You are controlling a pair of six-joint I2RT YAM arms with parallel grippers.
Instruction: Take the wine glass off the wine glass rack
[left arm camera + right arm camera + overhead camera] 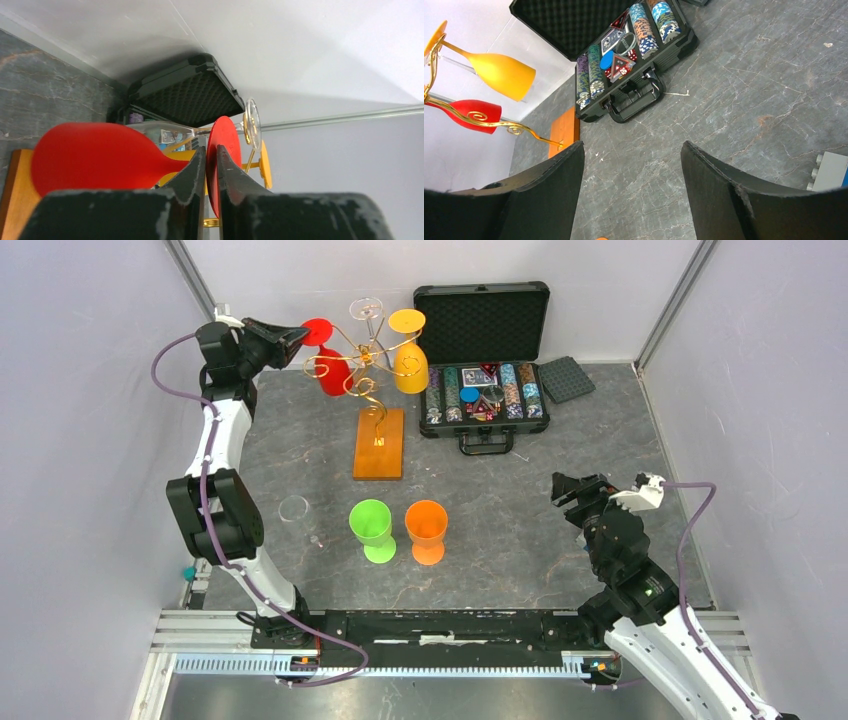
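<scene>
Left tool (211,152): fingers almost together with only a thin gap, pinching the disc foot of the red glass (100,155) edge-on. The stem meets the outer side of one finger and runs on to the bowl.
Left arm: stretched to 11 o'clock of the worktop (520,540), wrist turned toward the rack (380,445).
Right tool (633,146): spread wide, holding and touching nothing. It hangs over bare worktop at 4 o'clock, well apart from the rack.
Red glass: opaque red, on the rack's 10 o'clock side, hanging foot up and bowl down. The foot is at the left tool and the bowl is just beside the wire trunk.
Rack: golden wire tree with curled spiral arms on a flat orange wooden base, at 12 o'clock of the worktop's middle.
Others on rack: yellow glass (411,368) at its 2 o'clock side, clear glass (366,310) at its 12 o'clock.
On worktop: green glass (371,525) and orange glass (427,525) stand upright side by side at 6 o'clock of the base. A second clear glass (295,508) is at 8 o'clock; I cannot tell whether it is upright or tipped.
Case (483,320): black, lid open, rows of chips inside, at 1 o'clock, just beside the yellow glass. A dark foam pad (566,378) lies at its 3 o'clock.
Worktop: grey, stone-patterned.
Room: white walls on three sides, and a metal rail (450,650) at the 6 o'clock edge carrying both arm bases.
</scene>
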